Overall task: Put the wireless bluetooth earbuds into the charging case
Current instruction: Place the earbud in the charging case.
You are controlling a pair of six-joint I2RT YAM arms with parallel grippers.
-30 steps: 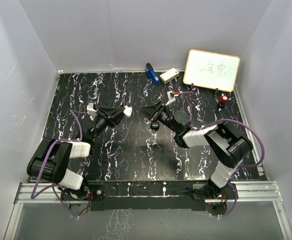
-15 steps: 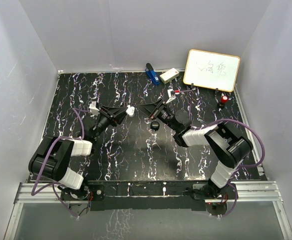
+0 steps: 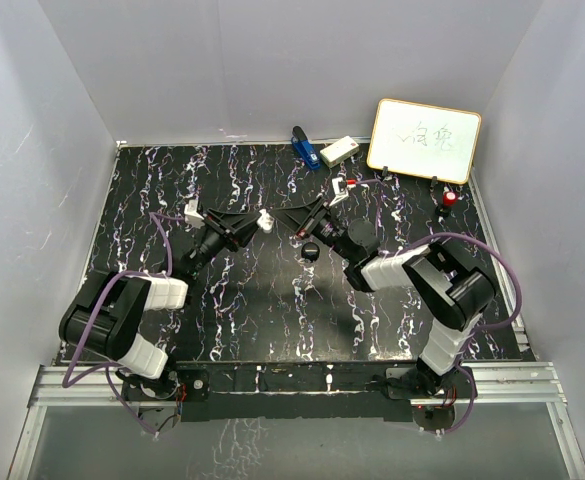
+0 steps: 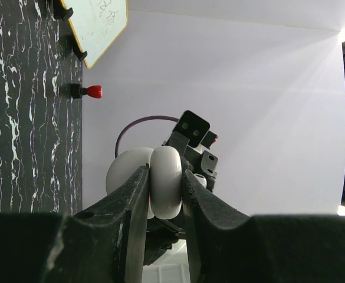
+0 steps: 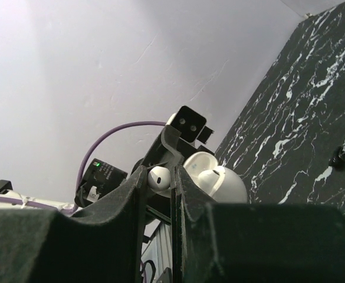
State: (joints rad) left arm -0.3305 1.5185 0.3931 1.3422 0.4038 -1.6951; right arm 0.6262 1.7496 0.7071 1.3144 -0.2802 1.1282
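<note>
A single white earbud (image 5: 158,175) is pinched between the fingertips of the right hand (image 5: 158,184), held up in the air above the counter (image 3: 272,300). Just beside it is the white charging case (image 5: 219,181). The right wrist view shows the case with its lid swung open. Whether an earbud already sits inside cannot be told.

The left hand (image 4: 164,180) is clenched on the case, one finger on each flat side. From the left wrist the case shows only as two rounded white halves side by side. A small pale nub past it is probably the earbud, but it is hard to make out.

From above, the two hands meet nose to nose over the far middle of the counter. The case (image 3: 265,220) is a white speck there, and the earbud is too small to pick out.

A small black knob (image 3: 312,250) lies on the counter below the right hand. At the far edge a whiteboard (image 3: 424,140) stands propped up. It carries handwritten marks that cannot be read in any view, and the left wrist view cuts it off at the top. Near it stand a red-capped item (image 3: 450,199), a blue object (image 3: 301,147) and a small white box (image 3: 339,151).
</note>
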